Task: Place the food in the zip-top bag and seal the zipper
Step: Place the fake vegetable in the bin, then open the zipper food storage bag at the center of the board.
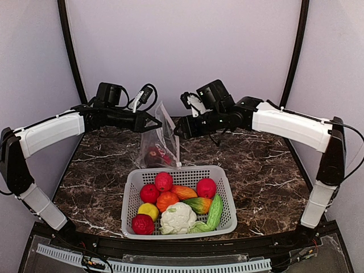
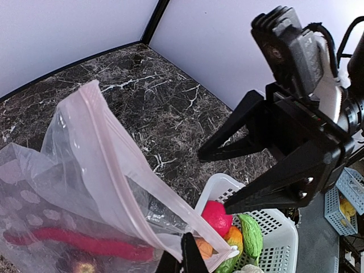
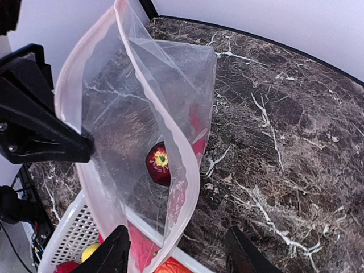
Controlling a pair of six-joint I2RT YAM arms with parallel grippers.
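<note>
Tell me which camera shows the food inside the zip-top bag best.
Right wrist: it looks straight into the open zip-top bag at a dark red fruit. Left wrist shows red shapes through the plastic; top external shows only a small reddish blur.

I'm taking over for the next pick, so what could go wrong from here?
The bag hangs from the left gripper alone, pinched at one spot on its rim; a slip would likely drop it. The open right gripper sits close to the thin plastic and could snag it. The mouth looks narrow, so the cauliflower in the basket may catch on the rim.
</note>
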